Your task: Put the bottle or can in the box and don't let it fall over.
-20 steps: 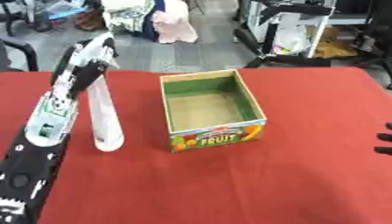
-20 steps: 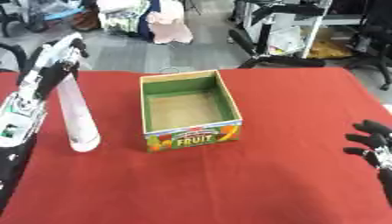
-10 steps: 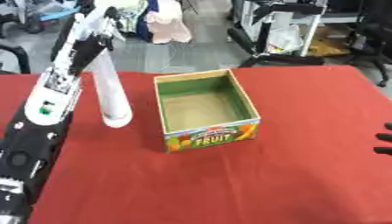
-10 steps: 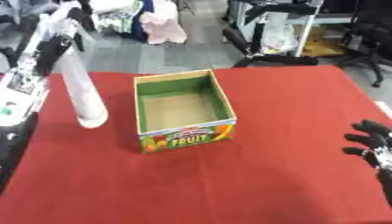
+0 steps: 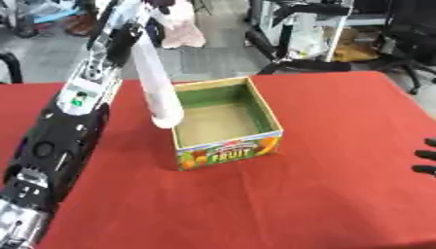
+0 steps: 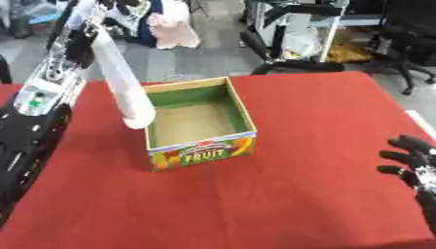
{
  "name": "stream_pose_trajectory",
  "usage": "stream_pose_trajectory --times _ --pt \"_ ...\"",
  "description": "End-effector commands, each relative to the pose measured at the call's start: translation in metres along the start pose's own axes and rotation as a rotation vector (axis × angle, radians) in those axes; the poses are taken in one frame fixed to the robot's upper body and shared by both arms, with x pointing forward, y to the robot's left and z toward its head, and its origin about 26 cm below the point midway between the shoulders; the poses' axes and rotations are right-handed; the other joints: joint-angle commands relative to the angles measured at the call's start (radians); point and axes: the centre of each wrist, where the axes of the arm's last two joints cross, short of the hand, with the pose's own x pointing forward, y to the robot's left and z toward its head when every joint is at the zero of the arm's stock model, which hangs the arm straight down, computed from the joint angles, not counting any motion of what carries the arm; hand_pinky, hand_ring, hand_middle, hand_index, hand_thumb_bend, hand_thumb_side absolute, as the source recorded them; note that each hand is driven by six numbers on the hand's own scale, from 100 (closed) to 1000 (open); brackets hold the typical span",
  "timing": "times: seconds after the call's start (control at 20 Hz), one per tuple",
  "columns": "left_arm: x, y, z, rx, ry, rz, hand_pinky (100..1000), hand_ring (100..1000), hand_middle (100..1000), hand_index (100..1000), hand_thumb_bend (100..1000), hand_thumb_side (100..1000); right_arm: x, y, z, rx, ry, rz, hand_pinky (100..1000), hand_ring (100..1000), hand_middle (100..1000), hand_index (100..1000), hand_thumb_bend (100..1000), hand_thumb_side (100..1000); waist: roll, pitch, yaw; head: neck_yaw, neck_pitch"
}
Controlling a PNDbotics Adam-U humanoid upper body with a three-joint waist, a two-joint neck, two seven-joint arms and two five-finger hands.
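The white bottle hangs in the air, held near its top by the left hand at about eleven o'clock in the left eye view. Its base sits level with the left wall of the fruit box, just over that rim, and it leans so that the base points toward the box. The fingers appear curled round the upper part of the bottle, though they blur into the clutter behind.

To do this step well, I judge that the bottle should travel toward three o'clock until its base is over the middle of the bare box floor. It should be brought upright before it goes down, then lowered straight until the base rests flat. Only then should the fingers part. Clipping the left wall on the way could tip the box or knock the bottle askew.

The right hand hovers idle at four o'clock above the red desk, fingers spread, partly cut off by the frame edge. The bottle's cap is hidden in the hand. No label can be made out on the bottle.
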Motion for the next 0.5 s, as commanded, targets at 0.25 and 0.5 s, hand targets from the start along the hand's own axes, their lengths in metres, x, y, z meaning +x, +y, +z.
stream_pose_trajectory --times 0.25,0.5 --pt "-0.012 -0.013 -0.005 -0.187 -0.078 0.005 397 804 340 536 100 672 0.005 0.012 -0.017 0.075 -0.035 -0.03 690 782 794 849 100 523 -0.003 0.008 -0.03 0.017 -0.028" --pt "-0.019 -0.023 0.001 -0.329 -0.111 -0.015 470 960 510 681 100 658 0.004 0.014 -0.019 0.092 -0.035 -0.039 690 782 794 849 100 525 -0.006 0.014 -0.034 0.021 -0.029"
